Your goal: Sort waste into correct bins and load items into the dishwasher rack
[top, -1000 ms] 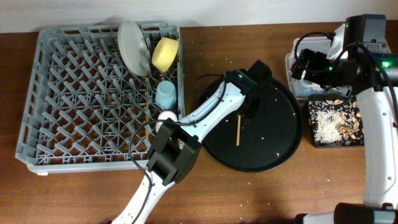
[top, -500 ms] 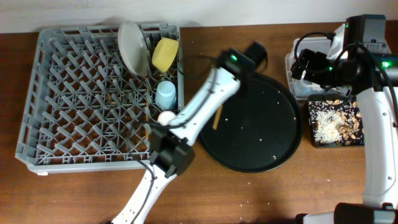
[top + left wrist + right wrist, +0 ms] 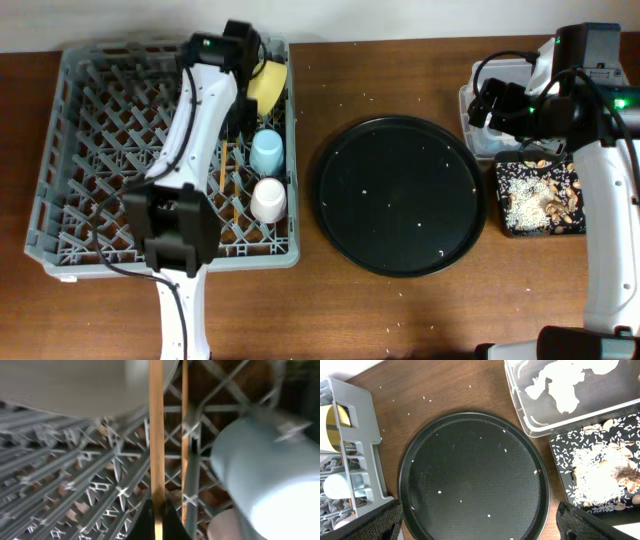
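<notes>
L claw (image 3: 156, 520) clamped on chopstick (image 3: 156, 435) over rack (image 3: 90, 150) (blue cup (image 3: 267, 152), bowl (image 3: 265, 85) inside), R claw (image 3: 480, 516) agape

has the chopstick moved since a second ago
Yes. The chopstick, clamped in the left gripper, has gone left from the round black tray to over the dishwasher rack.

Overhead: bright, even, diffuse light, sharp throughout, only soft shadows in the dishwasher rack (image 3: 50, 160). Left wrist: dimmer, badly blurred. Grey plate (image 3: 75, 385) at 11 o'clock and light blue cup (image 3: 265, 475) at 3 o'clock are smeared; chopstick (image 3: 156, 435) at centre is sharpest. Right wrist: crisp, faint sheen on round black tray (image 3: 470, 485).
</notes>
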